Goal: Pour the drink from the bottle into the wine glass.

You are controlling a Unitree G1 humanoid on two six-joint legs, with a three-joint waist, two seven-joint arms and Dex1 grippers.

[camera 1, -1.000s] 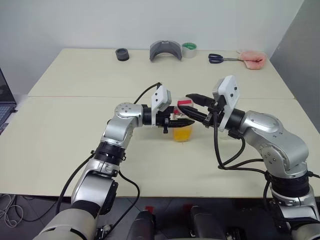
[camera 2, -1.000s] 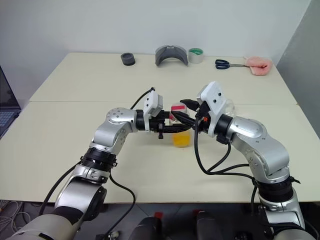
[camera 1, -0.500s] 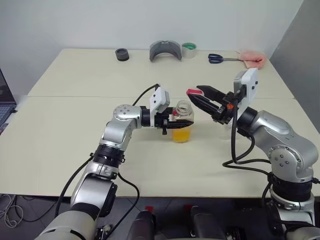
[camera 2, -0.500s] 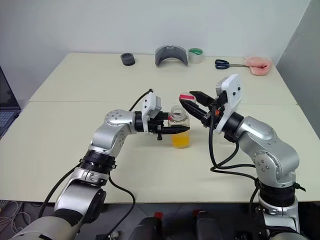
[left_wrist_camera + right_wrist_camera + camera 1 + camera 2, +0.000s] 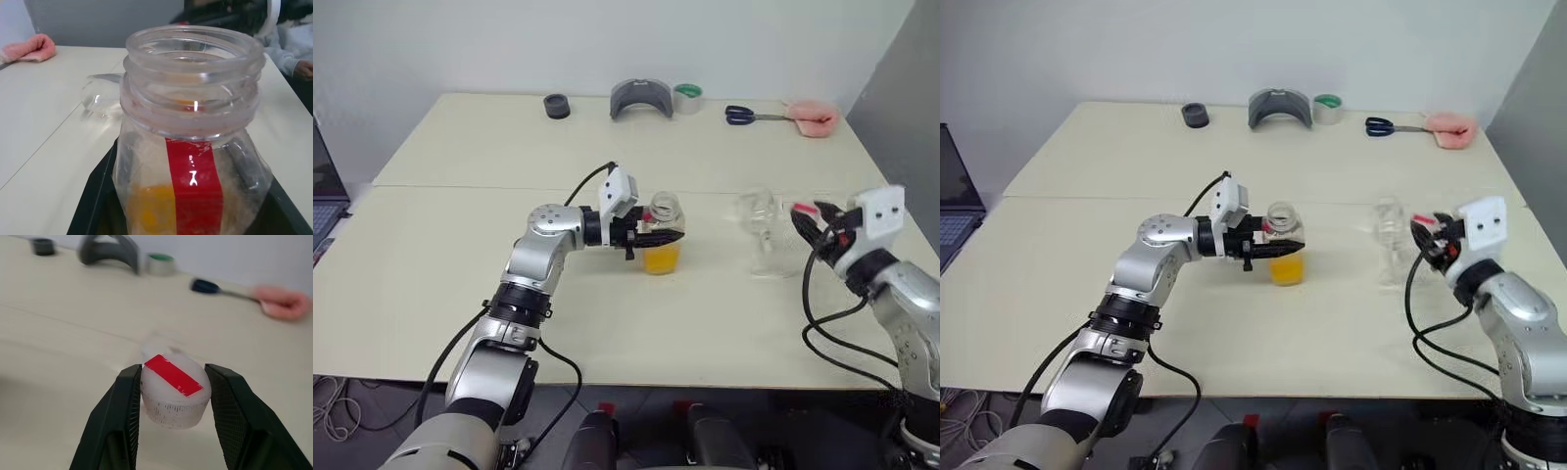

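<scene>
Right wrist view: right gripper clamps what looks like the cap; left gripper grips the bottle.

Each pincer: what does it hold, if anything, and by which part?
The left pincer clamps the open bottle around its body. The right pincer grips the cap by its sides.

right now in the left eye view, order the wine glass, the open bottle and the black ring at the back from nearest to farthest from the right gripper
1. Clear stemmed wine glass, just beside the right gripper, towards the table's middle.
2. Small clear plastic bottle of orange drink, uncapped, at mid-table in the left gripper.
3. Black ring, at the far edge on the left.
</scene>
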